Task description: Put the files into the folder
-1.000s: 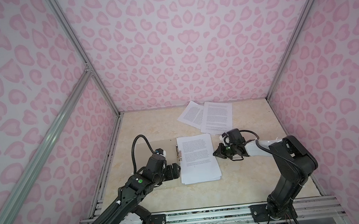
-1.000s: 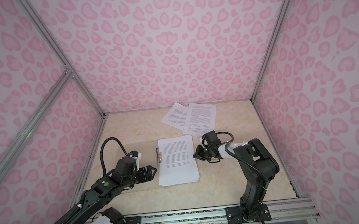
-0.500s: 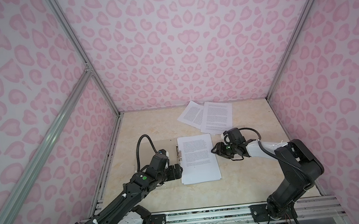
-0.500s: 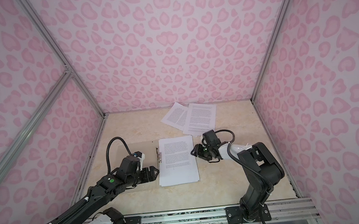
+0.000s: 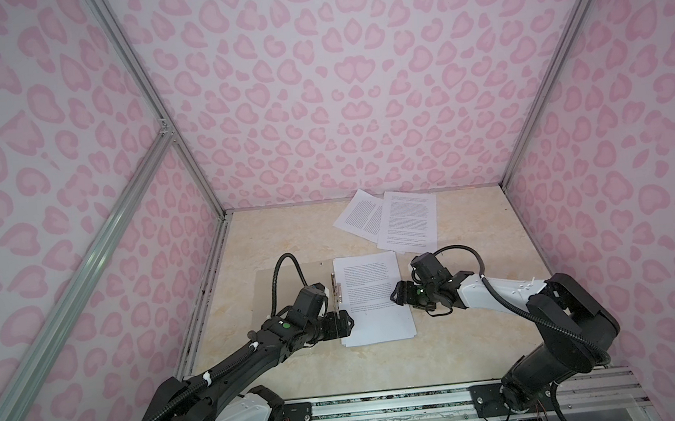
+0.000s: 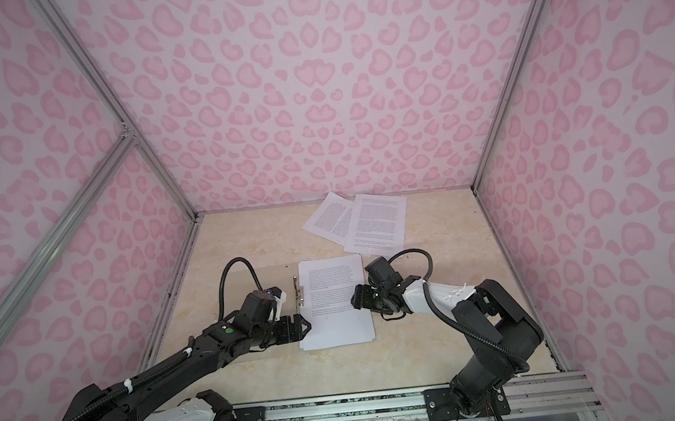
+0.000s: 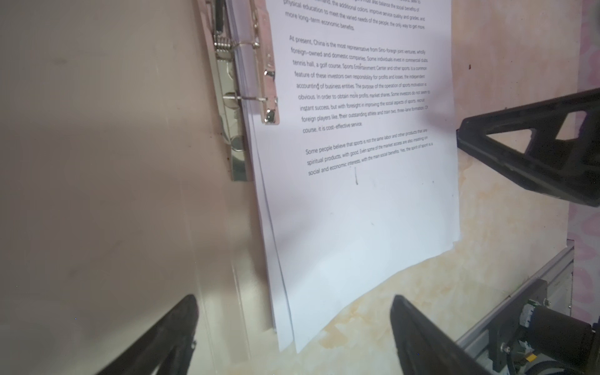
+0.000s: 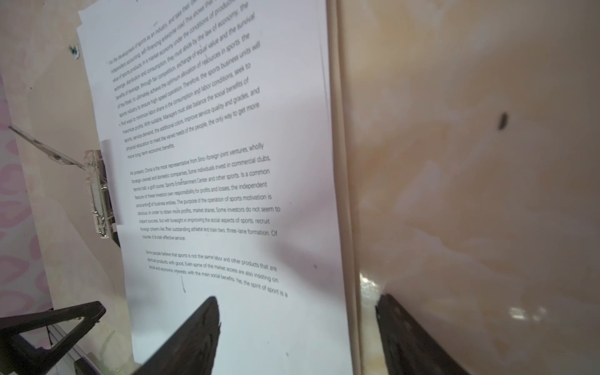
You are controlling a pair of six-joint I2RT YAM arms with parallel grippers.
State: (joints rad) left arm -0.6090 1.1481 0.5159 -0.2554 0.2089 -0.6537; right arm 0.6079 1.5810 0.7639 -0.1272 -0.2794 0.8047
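On the cream marbled worktop [image 5: 287,232], a thin beige-grey folder [image 5: 265,297] is lying open and flat, towards the front and a little left of the middle in both top views. A stack of white files [image 5: 372,296] printed with black text is resting on the folder's right half. Its left edge is sitting against the metal spine clip [image 5: 336,288], and in the left wrist view the clip's bar [image 7: 266,65] is lying across the top page's margin. The left claw [image 5: 348,323] is hovering low at the stack's near left corner. Its jaws are standing wide apart over the folder's spine and the paper's edge, gripping nothing; whether it is touching the paper cannot be told. The right claw [image 5: 395,296] is reaching in from the right at the middle of the stack's right edge, also spread wide and holding nothing. In the right wrist view, one finger [image 8: 201,324] is sitting over the top page and the other [image 8: 399,324] over the bare worktop just past the folder's edge [image 8: 345,162]. Two more printed sheets [image 5: 409,217], overlapping and skewed, are lying just behind the folder at the back of the worktop, close to the pink-patterned back wall [image 5: 338,95].
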